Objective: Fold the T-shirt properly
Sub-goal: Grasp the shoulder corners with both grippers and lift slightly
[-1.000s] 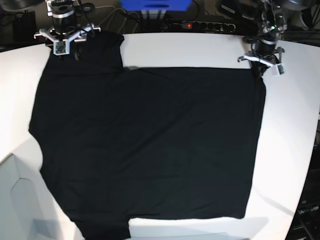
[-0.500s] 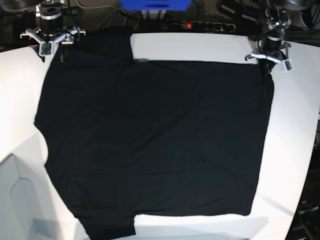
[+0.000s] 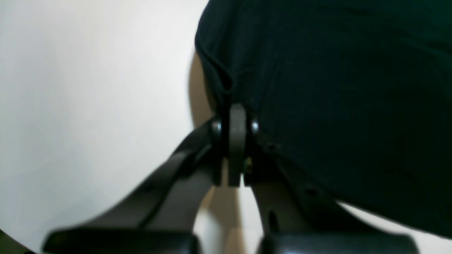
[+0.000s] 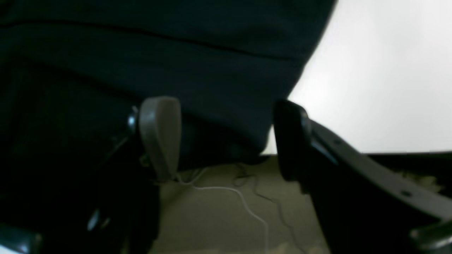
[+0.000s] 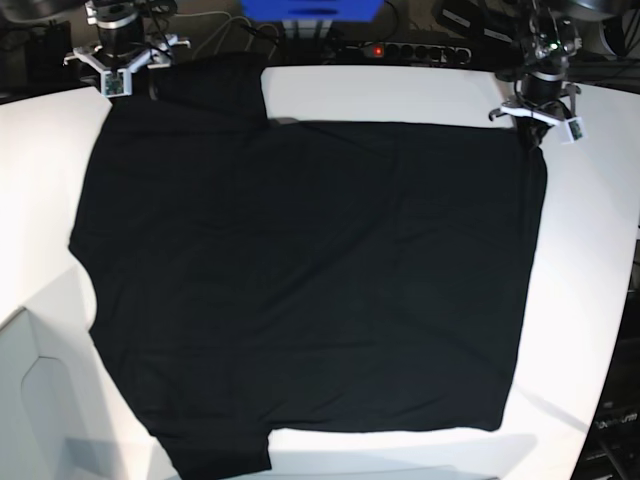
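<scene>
The black T-shirt (image 5: 310, 270) lies spread flat on the white table (image 5: 590, 250), plain side up, with one sleeve at the far left and one at the front left. No print or label shows. My left gripper (image 5: 533, 128) is at the shirt's far right corner. In the left wrist view it (image 3: 236, 116) is shut on a bunched edge of the cloth (image 3: 335, 88). My right gripper (image 5: 140, 85) is at the far left sleeve. In the right wrist view it (image 4: 226, 137) is open, and the sleeve hem (image 4: 176, 53) hangs between the spread fingers (image 4: 160, 134).
A power strip with a red light (image 5: 400, 50) and a blue box (image 5: 310, 10) stand behind the table's far edge. A white box (image 5: 30, 400) is at the front left. The right wrist view looks past the table edge to the floor with a thin cable (image 4: 229, 197).
The shirt was dragged toward the far edge and pulled flatter. Over the last half second it has lain still. My right gripper has shifted a little to the right at the sleeve.
</scene>
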You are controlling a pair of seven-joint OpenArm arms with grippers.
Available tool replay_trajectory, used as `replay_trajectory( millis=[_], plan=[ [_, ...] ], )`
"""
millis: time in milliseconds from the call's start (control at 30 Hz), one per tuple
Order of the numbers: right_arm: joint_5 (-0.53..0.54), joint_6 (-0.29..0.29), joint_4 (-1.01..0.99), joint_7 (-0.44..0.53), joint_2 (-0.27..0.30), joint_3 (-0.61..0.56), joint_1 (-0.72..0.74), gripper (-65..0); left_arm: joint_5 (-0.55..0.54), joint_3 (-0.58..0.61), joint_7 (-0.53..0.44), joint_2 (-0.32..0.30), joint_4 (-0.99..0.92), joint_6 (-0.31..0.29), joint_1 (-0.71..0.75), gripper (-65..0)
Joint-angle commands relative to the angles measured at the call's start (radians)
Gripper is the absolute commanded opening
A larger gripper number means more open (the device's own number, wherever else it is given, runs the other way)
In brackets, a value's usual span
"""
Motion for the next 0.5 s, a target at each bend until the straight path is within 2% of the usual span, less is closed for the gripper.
replay_trajectory(
  millis=[0,367,467],
  plan=[
    [0.001,0.003,-0.003,0.016,0.007,0.002,-0.01,-23.2,-0.001,-0.006,-0.022,-0.012,0.016,-0.004,0.007,-65.0],
    [0.001,0.01,-0.101,0.02,0.012,0.007,0.029,-23.7,-0.001,-0.01,-0.022,-0.012,0.022,-0.004,0.02,-65.0],
    [0.001,0.01,-0.101,0.017,0.012,0.005,0.029,-29.5,-0.001,-0.01,-0.022,-0.012,0.022,-0.004,0.022,-65.0]
  ],
)
